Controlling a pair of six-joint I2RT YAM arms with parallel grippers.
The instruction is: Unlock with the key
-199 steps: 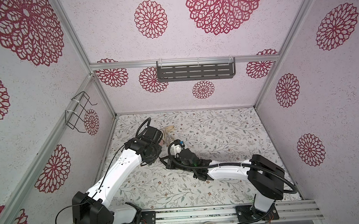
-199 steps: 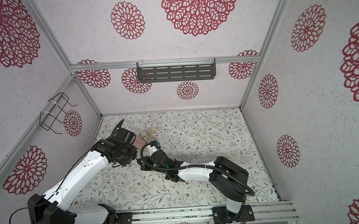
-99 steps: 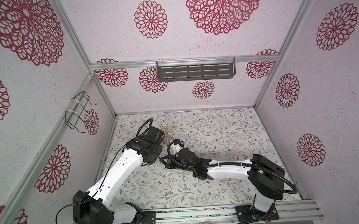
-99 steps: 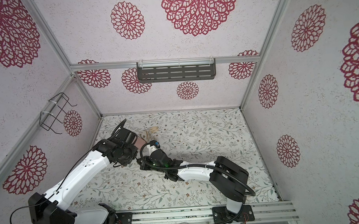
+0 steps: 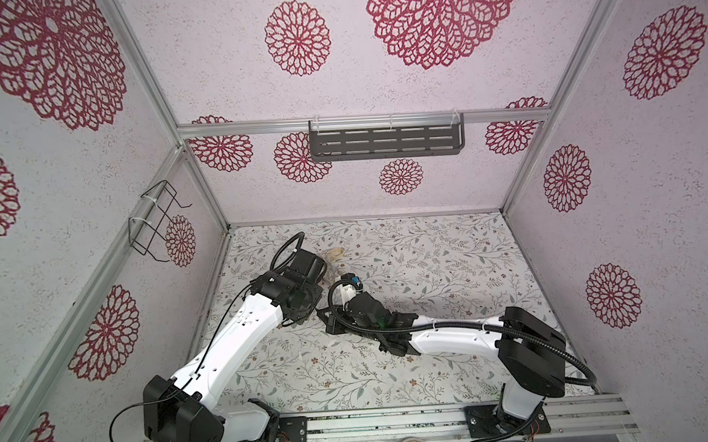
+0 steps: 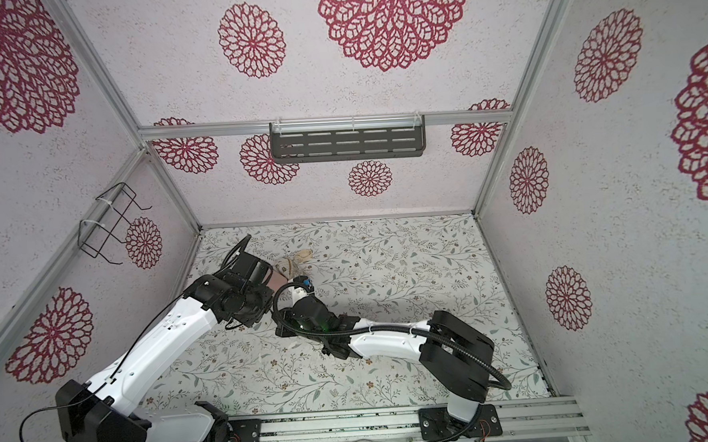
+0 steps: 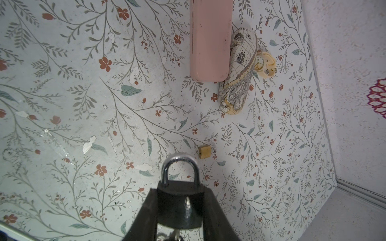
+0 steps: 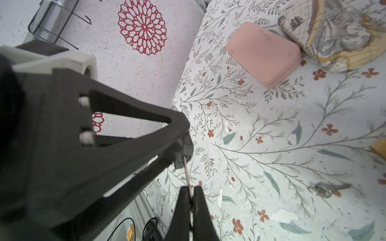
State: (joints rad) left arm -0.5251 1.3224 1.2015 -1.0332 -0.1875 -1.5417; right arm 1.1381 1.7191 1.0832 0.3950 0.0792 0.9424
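Note:
In the left wrist view a black padlock (image 7: 179, 204) with a silver shackle (image 7: 180, 159) sits clamped between the fingers of my left gripper (image 7: 180, 189), held above the floral table. In the right wrist view my right gripper (image 8: 190, 191) is shut on a thin silver key (image 8: 186, 170). The key's blade runs straight into the underside of the padlock (image 8: 183, 153), which the left fingers (image 8: 125, 146) grip. In a top view the two grippers meet at the table's left, the right gripper (image 5: 323, 314) reaching under the left wrist. The key's head is hidden between the jaws.
A pink case (image 7: 211, 39), a map-printed case (image 7: 238, 71) and a small clock figure (image 7: 264, 64) lie further along the table. A small brass padlock (image 7: 205, 152) and a loose key bunch (image 8: 325, 188) rest on the table. The left wall carries a wire basket (image 5: 153, 224).

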